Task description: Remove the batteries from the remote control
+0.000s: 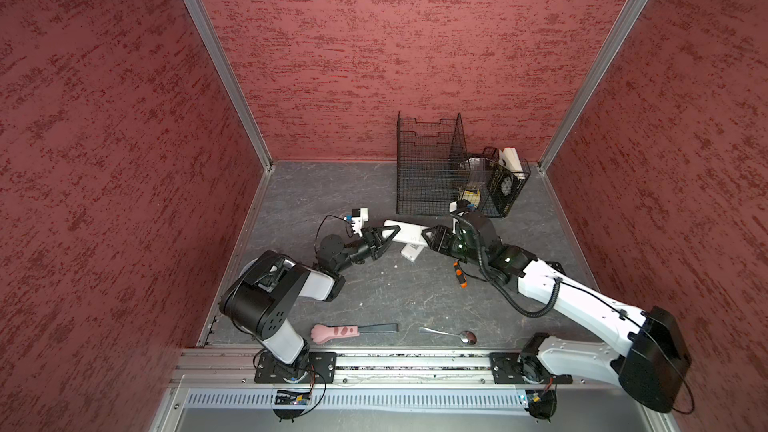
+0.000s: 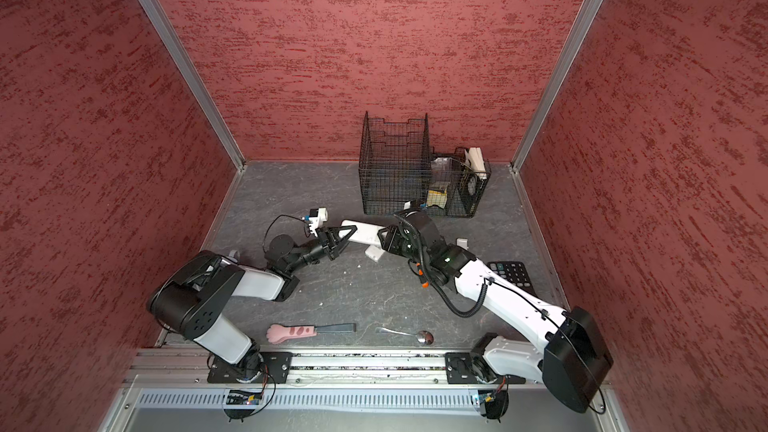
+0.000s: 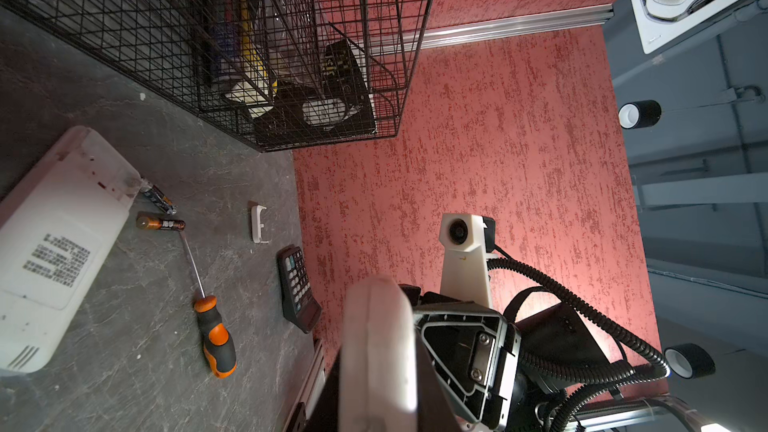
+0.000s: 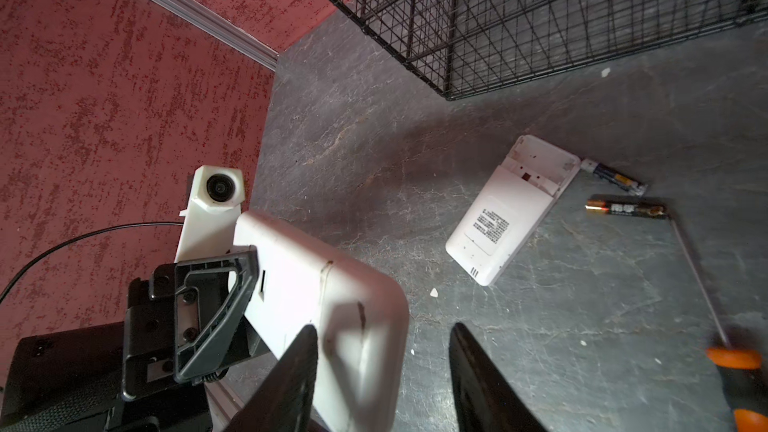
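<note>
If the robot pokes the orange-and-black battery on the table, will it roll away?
Probably: the battery is a smooth cylinder lying sideways on the flat table, so a nudge likely rolls it. It looks stiff and small, probably light. The screwdriver tip beside it might block it.

2 batteries (image 3: 160,218) lie beside white remote (image 3: 54,243); screwdriver (image 3: 212,326) tip touches 1; calculator (image 3: 297,288) well apart.

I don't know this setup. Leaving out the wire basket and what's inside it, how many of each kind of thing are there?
white remote controls: 2
batteries: 2
orange-handled screwdriver: 1
small white cover: 1
calculator: 1
pink paw-shaped tool: 1
spoon: 1
Total: 9
</note>
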Robot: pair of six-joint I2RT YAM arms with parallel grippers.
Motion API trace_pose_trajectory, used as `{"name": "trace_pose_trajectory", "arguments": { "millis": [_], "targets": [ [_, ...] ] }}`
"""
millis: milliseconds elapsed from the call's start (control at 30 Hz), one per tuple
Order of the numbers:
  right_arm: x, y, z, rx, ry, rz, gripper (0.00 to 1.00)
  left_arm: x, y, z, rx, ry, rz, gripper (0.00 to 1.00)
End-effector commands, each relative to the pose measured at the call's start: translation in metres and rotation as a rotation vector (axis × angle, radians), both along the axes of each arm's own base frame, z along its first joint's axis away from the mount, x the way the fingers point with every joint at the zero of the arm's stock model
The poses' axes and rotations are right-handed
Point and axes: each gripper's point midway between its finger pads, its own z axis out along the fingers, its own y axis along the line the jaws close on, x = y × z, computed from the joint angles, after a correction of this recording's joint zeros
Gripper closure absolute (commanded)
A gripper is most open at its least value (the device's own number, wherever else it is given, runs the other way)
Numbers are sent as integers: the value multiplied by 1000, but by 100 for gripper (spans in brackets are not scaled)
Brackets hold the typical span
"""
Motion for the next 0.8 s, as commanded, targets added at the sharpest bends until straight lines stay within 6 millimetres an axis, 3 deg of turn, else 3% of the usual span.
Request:
{"name": "trace_pose_trajectory", "arguments": {
  "millis": [0,267,767],
  "targets": [
    [3,4,6,52,-6,0,48,-5,0,16,-21,-70,-4,100],
    [3,10,1,65,10,17,52,-5,0,17,-23,-76,-1,100],
    [-3,1,-9,51,24,-2,63,-7,4,21,-31,-79,8,100]
  ]
}}
